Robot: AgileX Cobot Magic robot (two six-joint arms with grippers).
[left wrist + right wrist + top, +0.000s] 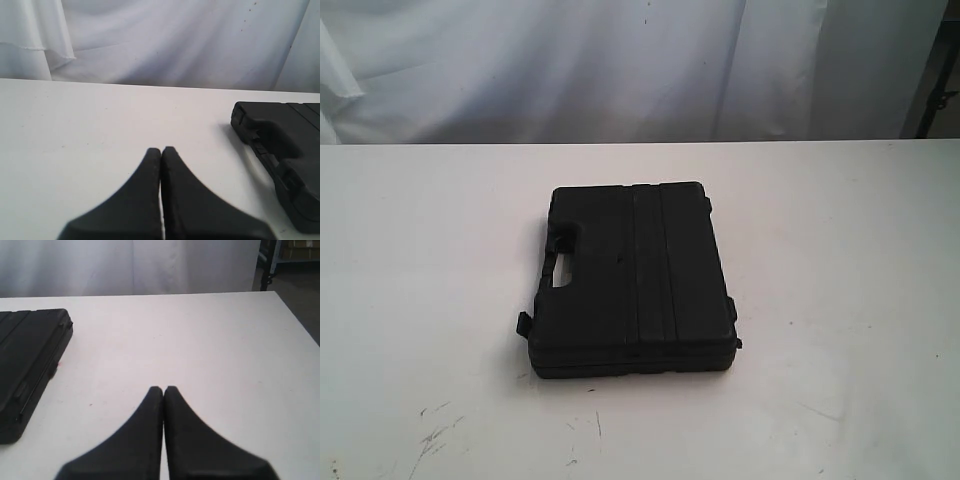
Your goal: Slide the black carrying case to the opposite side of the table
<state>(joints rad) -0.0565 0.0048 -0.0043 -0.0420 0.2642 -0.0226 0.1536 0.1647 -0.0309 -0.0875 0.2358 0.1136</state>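
The black case (pixel 632 280) lies flat near the middle of the white table (pixel 840 260), ribbed lid up, handle slot on its left edge. Neither arm shows in the exterior view. In the left wrist view my left gripper (pixel 161 150) is shut with nothing in it, above bare tabletop, and the case (pixel 285 150) lies off to one side, apart from it. My right gripper (pixel 163 389) is also shut and empty, over bare table, with the case (pixel 27 360) lying some way off to its side.
A white curtain (pixel 620 60) hangs behind the table's far edge. Dark scuffs (pixel 435 435) mark the near left of the tabletop. Beyond the table's far right corner stands a dark metal frame (pixel 267 262). The table's right edge (pixel 300 325) is well away from the right gripper.
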